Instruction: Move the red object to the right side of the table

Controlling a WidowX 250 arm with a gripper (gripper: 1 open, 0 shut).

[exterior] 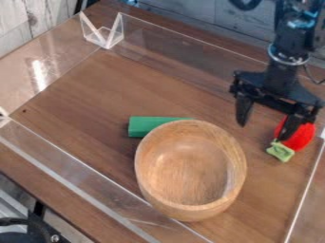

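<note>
Camera view, red object [296,140] lying diagonally, green end lower-left; end effector [272,108] spread apart, empty

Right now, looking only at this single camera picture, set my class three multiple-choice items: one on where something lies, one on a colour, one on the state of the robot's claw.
1. Where does the small red strawberry-like toy lie?
A. inside the round light wooden bowl
B. on the dark wood-grain table near the right-hand clear wall
C. on top of the flat green rectangular block

2. What colour is the flat block beside the round light wooden bowl?
A. green
B. blue
C. yellow

3. How is the black claw?
A. shut on the toy
B. shut on the bowl's rim
C. open and holding nothing

Answers:
1 B: the toy rests on the dark wood-grain table at the picture's right, outside the bowl.
2 A: the block is plainly green.
3 C: its fingers stand spread, with the toy lying apart, to its lower right.
</note>
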